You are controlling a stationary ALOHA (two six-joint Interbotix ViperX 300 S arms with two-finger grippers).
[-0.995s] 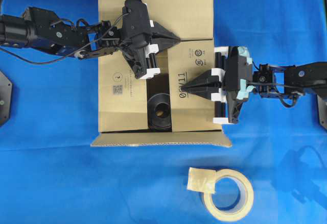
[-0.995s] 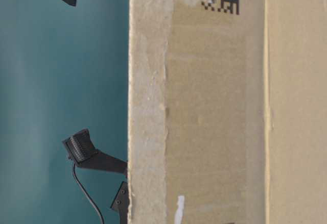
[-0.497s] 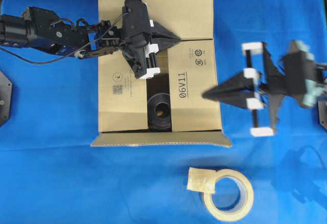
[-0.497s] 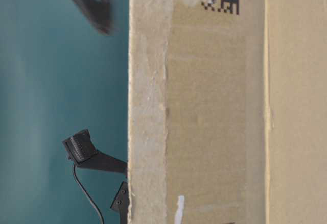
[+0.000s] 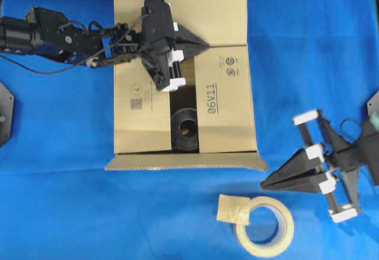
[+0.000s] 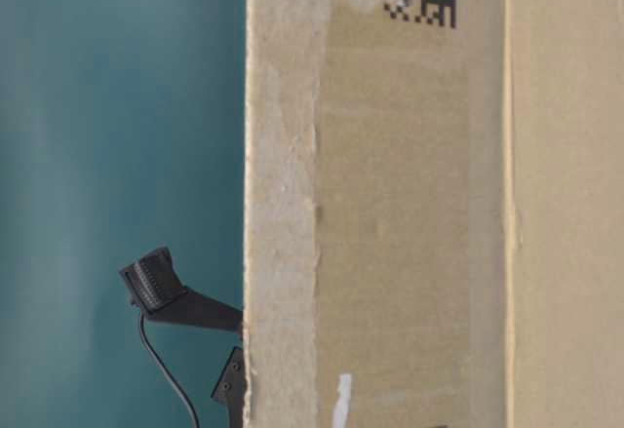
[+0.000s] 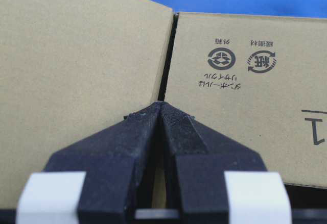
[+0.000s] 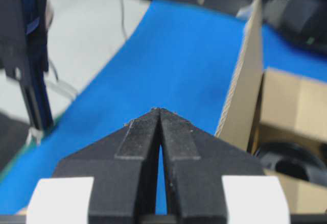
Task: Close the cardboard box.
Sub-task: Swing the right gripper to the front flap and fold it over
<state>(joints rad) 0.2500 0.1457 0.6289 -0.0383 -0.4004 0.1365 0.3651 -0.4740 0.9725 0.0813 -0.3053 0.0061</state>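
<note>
Large brown corrugated cardboard box point(image 5: 183, 76): my left claw point(image 5: 206, 46), pinched empty, pins flaps; right claw point(image 5: 264, 185), pinched empty, has withdrawn near-right, near flap pending.

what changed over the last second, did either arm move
The right gripper, shut and empty, left the right flap of the cardboard box and swung off beside the tape roll. The left gripper, the flaps and the black object inside stayed put.

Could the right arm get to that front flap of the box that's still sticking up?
Probably yes. The right gripper hovers shut just off the box's near right corner, beside the upright flap, with only blue cloth between them.
</note>
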